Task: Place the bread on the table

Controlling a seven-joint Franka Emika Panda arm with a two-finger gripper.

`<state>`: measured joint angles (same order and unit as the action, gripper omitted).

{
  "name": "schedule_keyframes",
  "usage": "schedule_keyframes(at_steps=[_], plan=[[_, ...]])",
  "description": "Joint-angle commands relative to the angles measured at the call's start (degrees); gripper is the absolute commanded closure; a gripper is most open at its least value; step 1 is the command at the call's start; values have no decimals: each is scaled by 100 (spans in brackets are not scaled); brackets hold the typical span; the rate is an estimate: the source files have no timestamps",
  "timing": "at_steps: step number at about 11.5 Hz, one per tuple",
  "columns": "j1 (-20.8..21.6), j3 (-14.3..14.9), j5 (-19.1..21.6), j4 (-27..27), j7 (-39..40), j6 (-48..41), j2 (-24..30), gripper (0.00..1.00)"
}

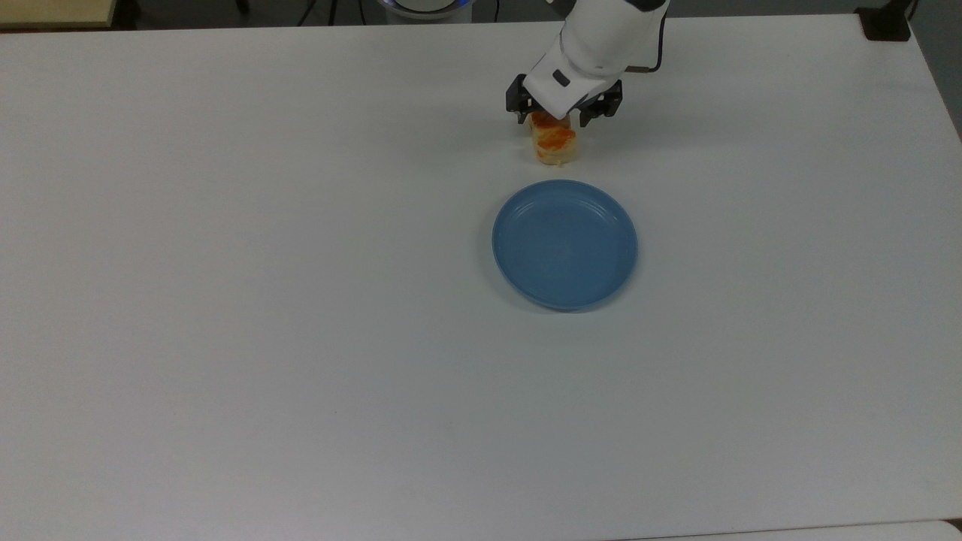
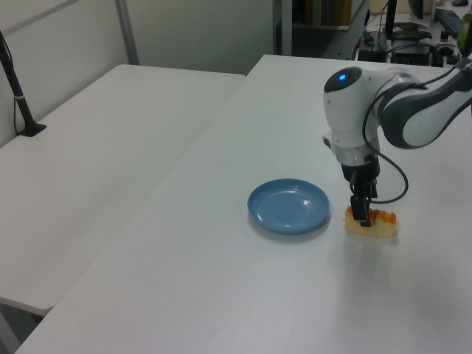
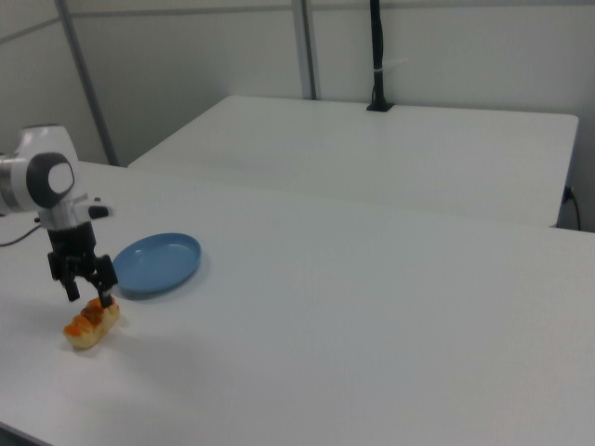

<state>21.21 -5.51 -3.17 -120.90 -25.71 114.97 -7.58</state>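
The bread, a small tan bun with orange patches, lies on the white table just beyond the blue plate toward the top view's upper edge. My gripper hangs right over the bread's far end, open, its black fingers spread to either side. In the right view the gripper stands just above the bread, fingers apart. In the left view the bread rests to the right of the plate, under the gripper.
A second white table stands beside this one, with a black post on it. A black clamp sits at the top view's upper right corner. The arm's cable loops near the wrist.
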Motion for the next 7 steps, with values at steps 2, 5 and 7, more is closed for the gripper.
schedule_keyframes(at_steps=[2,5,7], plan=[[-424,76,70,1644,66,-1579,441,0],[-784,443,88,2445,809,-2177,503,0],[-1230,691,88,2641,1443,-2391,581,0]])
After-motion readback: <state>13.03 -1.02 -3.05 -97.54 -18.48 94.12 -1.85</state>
